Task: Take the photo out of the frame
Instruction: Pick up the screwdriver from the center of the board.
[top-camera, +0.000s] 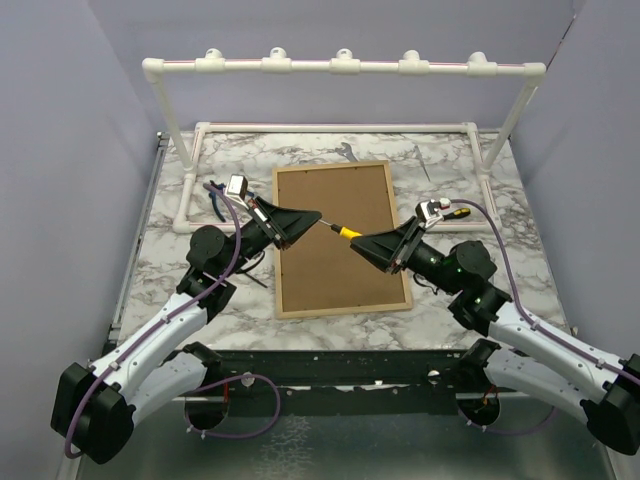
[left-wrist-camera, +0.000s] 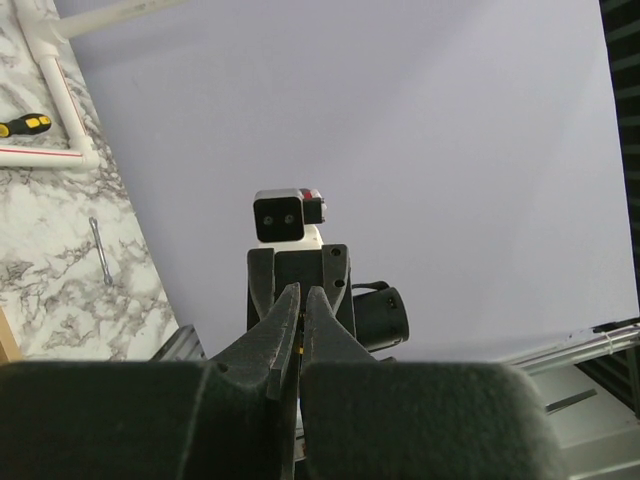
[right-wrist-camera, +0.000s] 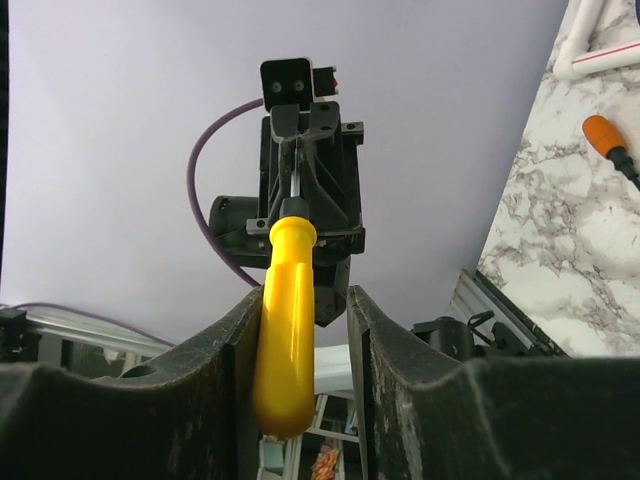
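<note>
Left gripper (top-camera: 318, 215): shut tight on thin metal end of screwdriver (top-camera: 346, 232). Right gripper (top-camera: 359, 241): half open round yellow handle, gap on one side, not squeezing yet. Frame (top-camera: 340, 285): right under both, mid tabletop, brown back up, long side running near edge to far edge. Photo hidden inside. No writing to read.

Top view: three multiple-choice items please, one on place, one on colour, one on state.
1. The frame lies: A) on the pipe rack B) flat on the table C) in a gripper.
2. The handle of the screwdriver is: A) yellow B) blue C) white.
3. The frame's upward face is: A) the photo B) glass C) the brown back.
Key: B, it rests flat on the marble top; A, the handle shows yellow in the top and right wrist views; C, only brown board shows inside the wood edging.
</note>
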